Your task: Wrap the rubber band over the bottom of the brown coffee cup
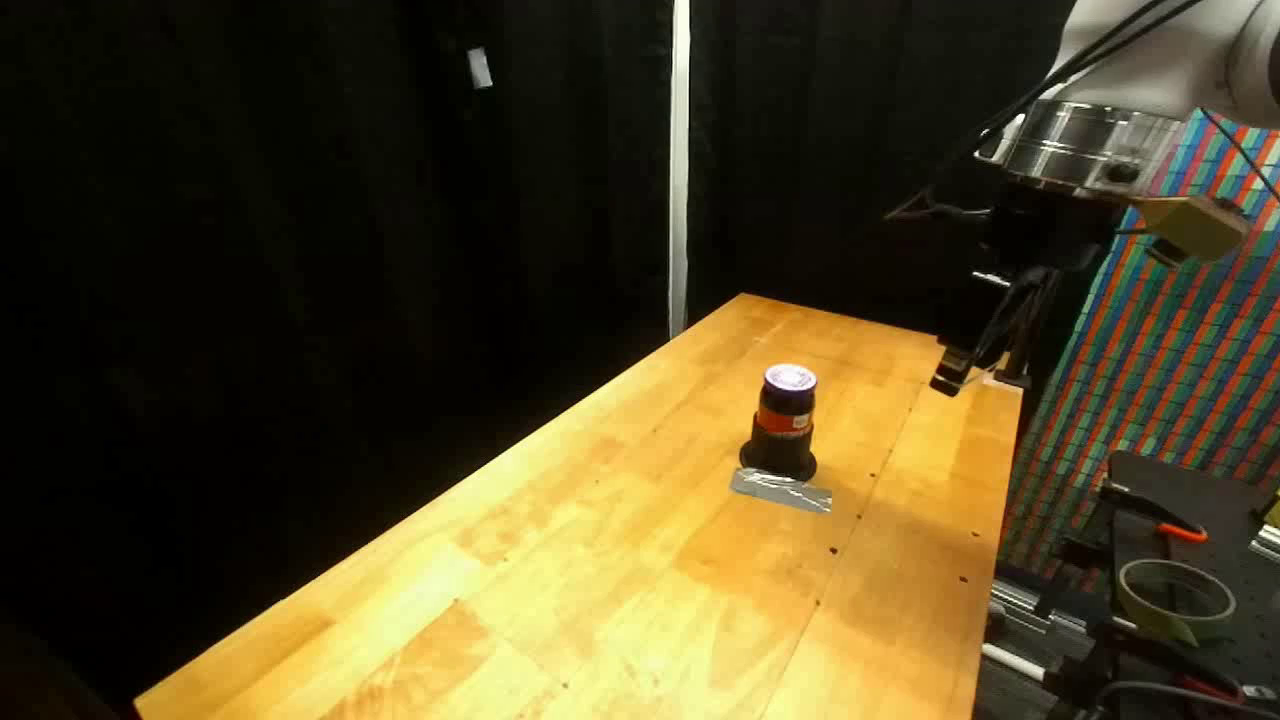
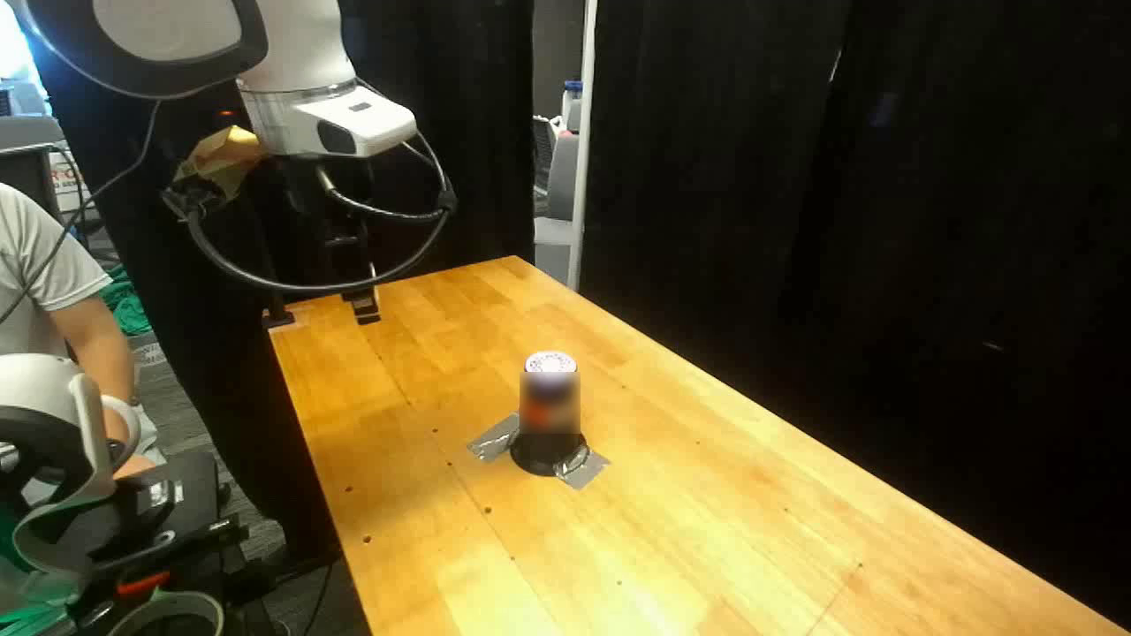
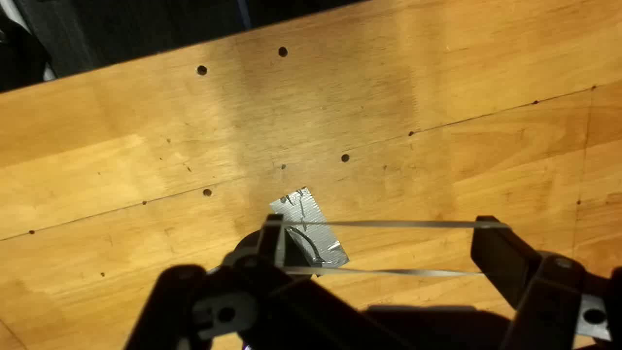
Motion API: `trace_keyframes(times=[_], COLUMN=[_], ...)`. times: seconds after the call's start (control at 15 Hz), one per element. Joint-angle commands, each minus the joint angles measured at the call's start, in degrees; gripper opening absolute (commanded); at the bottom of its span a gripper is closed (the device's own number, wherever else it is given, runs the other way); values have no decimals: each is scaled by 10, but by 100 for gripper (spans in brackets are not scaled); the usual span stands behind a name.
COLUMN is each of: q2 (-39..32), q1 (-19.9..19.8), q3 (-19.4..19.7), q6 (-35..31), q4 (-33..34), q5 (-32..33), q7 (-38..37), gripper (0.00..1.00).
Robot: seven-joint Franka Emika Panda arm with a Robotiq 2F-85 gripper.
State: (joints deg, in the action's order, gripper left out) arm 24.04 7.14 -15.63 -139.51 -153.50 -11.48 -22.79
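The brown coffee cup [image 1: 786, 412] stands upright on the table, dark with a reddish-orange band and a pale top face. It also shows, partly blurred, in an exterior view [image 2: 550, 402]. Its lower part sits at a black flanged base [image 2: 541, 459]. My gripper [image 3: 379, 245] is open, with a pale rubber band [image 3: 393, 224] stretched around both fingers as two parallel strands. In both exterior views the gripper [image 1: 955, 375] is apart from the cup, higher and toward the table's far end [image 2: 365, 309]. In the wrist view the left finger hides most of the cup.
Grey tape strips [image 1: 780, 490] hold the base to the wooden table [image 1: 560, 560]; one shows in the wrist view [image 3: 316, 233]. A black post [image 2: 278, 314] stands at the table's far corner. A cable loop [image 2: 309, 287] hangs from the arm. A person [image 2: 53, 265] sits beside the table.
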Motion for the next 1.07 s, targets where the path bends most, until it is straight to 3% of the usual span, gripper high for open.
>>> trace_keyframes(times=[0.0,0.6,0.8,1.0], q2=[0,1,-35,-110], q1=[6,6,-18,-40], q3=[7,7,-14,-26], q6=[1,1,27,78], q4=[2,2,65,170], q5=[4,4,63,144], q7=[-3,-3,-35,-59], gripper=[100,100,100,100])
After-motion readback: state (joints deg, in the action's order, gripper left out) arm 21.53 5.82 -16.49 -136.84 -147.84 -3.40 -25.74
